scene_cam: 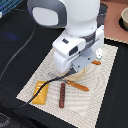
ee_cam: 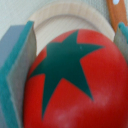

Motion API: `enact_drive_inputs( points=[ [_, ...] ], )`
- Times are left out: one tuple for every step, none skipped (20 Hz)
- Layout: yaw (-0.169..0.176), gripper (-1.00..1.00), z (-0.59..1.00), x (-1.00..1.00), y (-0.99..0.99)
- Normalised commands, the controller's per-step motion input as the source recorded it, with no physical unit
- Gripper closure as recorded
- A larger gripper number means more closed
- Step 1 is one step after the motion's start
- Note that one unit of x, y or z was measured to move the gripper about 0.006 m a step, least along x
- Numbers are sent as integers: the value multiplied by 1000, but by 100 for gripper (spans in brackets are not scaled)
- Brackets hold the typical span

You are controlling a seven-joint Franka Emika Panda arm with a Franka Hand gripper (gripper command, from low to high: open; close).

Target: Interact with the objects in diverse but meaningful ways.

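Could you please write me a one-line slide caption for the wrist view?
Red tomato with green star top fills the frame between the gripper's teal-padded fingers, above a round plate.

In the exterior view the arm's white body hides the pincer and the tomato, and covers most of the wooden plate [scene_cam: 80, 74]. In the wrist view the red tomato [ee_cam: 75, 82] runs off the frame, blurred, and the orange handle [ee_cam: 117, 14] is cut off.
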Motion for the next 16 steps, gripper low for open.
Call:
enact_drive_inputs(
  points=[
    [0, 100, 197, 91, 177],
    [0, 100, 243, 20, 257],
    [0, 100, 223, 3, 286],
    [0, 100, 214, 0, 271],
    [0, 100, 186, 0, 240],
    [0, 100, 137, 0, 197],
    [0, 100, 74, 11, 149],
    [0, 100, 3, 54, 71],
    [0, 100, 0, 91, 0],
    [0, 100, -71, 97, 0],
    [0, 100, -180, 46, 0],
    [0, 100, -186, 17, 0],
    [0, 100, -226, 34, 0],
    [0, 100, -240, 34, -23],
    [0, 100, -271, 23, -40],
    [0, 100, -280, 37, -40]
  ],
)
